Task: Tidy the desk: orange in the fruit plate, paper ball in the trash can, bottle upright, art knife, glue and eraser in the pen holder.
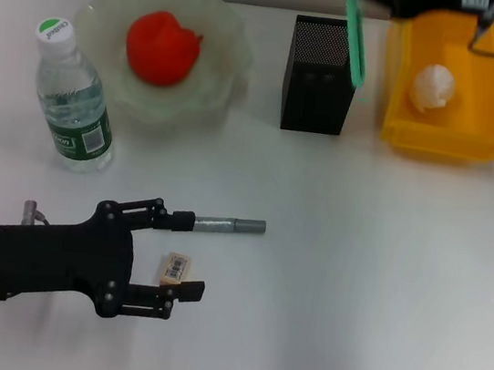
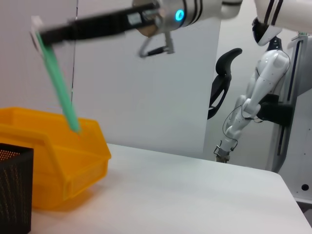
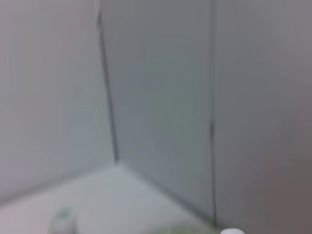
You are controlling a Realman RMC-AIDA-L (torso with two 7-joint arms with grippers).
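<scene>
Left gripper [image 1: 184, 254]: low over the desk [image 1: 353, 283] at the near left, fingers spread apart; the eraser lies between them and the glue just past the upper finger, and contact with either cannot be told.
Bottle [image 1: 72, 103]: upright on the left of the desk, cap on, just beside the fruit plate.
Fruit plate [image 1: 224, 30]: far left of centre, with the orange [image 1: 161, 46] resting inside it.
Glue [image 1: 228, 225]: lying flat near the middle of the desk, one end by the left gripper's upper finger.
Eraser [image 1: 175, 268]: flat on the desk, barcode label up, between the left gripper's fingers.
Pen holder [image 1: 318, 75]: standing at the far centre, between the fruit plate and the trash can.
Art knife [image 1: 355, 36]: held up, tilted, its lower end at the pen holder's right edge.
Right gripper [image 2: 39, 35]: raised at the far right, clamped on the art knife's upper end.
Trash can [image 1: 448, 130]: far right, with the paper ball [image 1: 431, 87] inside.
</scene>
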